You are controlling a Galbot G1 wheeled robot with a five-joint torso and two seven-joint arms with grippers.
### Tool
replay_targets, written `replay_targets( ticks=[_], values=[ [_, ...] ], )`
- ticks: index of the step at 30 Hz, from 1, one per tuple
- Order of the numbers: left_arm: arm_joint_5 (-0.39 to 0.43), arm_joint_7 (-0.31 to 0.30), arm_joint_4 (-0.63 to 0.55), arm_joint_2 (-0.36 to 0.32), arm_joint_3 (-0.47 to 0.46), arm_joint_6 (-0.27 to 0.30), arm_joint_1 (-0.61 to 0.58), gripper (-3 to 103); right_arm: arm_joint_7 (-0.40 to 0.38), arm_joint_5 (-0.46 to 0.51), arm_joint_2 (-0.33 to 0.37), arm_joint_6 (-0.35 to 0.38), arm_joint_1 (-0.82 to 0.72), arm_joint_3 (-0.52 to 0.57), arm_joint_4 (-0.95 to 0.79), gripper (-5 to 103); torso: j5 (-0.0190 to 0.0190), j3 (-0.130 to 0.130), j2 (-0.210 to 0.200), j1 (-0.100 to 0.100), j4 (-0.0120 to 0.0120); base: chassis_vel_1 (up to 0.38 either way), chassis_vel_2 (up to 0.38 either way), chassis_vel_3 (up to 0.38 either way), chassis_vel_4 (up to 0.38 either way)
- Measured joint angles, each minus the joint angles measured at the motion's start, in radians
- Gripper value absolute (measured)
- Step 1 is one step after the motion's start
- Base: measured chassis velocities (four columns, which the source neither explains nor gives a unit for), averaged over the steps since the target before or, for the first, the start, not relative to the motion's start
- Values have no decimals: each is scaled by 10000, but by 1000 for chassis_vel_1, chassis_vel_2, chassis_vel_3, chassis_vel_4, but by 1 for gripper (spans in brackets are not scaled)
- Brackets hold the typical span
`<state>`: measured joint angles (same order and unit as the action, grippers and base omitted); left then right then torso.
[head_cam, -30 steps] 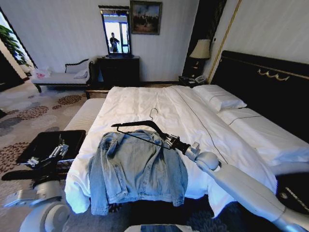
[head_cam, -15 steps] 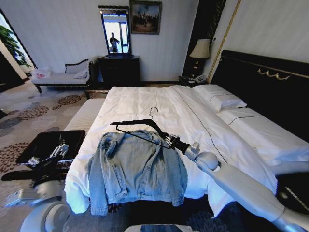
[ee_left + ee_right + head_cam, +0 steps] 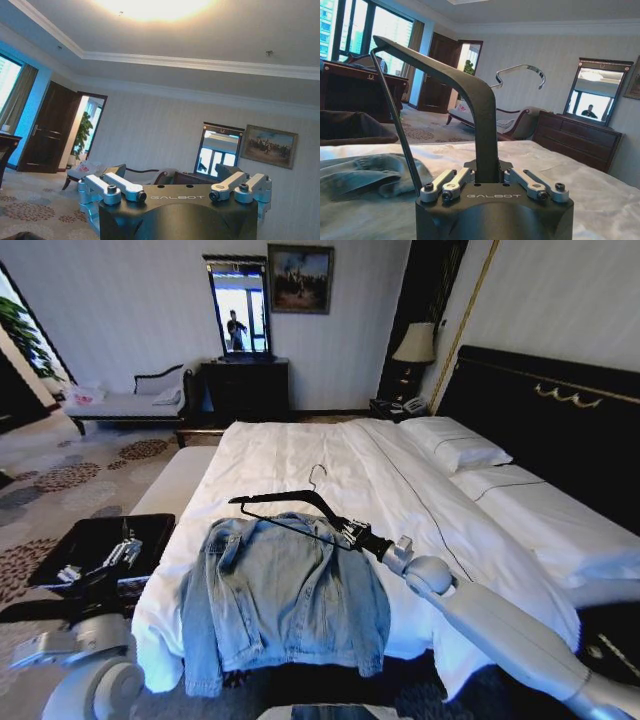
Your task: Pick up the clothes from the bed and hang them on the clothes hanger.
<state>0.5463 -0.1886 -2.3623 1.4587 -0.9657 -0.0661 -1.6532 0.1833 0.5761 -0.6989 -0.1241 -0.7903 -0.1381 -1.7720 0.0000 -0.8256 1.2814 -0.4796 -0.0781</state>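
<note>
The light blue denim clothes (image 3: 285, 590) lie spread over the near side of the white bed (image 3: 330, 455), with the lower part hanging off the edge. My right gripper (image 3: 352, 533) is shut on one end of the black clothes hanger (image 3: 285, 502). It holds the hanger just above the jacket's collar, with the metal hook (image 3: 316, 474) pointing up. In the right wrist view the hanger (image 3: 482, 100) rises from the shut gripper (image 3: 487, 179), and the clothes (image 3: 365, 172) lie beside it. My left gripper (image 3: 100, 565) stays low at the left, open (image 3: 177, 195), facing the room.
A black tray table (image 3: 95, 540) stands under the left arm beside the bed. A light padded bench (image 3: 175, 480) runs along the bed's left side. A dark dresser with a mirror (image 3: 245, 380) stands at the far wall. Pillows (image 3: 455, 445) and the black headboard (image 3: 540, 410) are on the right.
The whole picture has shifted slightly, so the camera has moved. The hanger stays held above the jacket's collar, hardly moved. The left arm is still.
</note>
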Motion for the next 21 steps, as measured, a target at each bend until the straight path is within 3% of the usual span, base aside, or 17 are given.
replay_targets(
  ticks=[11,21],
  values=[
    [21,0,26,-71,-6,0,36,100,-63,17,-38,-96,0,-20,10,19,-1,-8,-9,-23,2,-133,157,118,-110],
    [22,1,60,-80,-7,8,63,100,-290,-181,-87,-124,57,-54,99,19,-1,4,6,14,-2,7,-22,-20,12]
  ],
)
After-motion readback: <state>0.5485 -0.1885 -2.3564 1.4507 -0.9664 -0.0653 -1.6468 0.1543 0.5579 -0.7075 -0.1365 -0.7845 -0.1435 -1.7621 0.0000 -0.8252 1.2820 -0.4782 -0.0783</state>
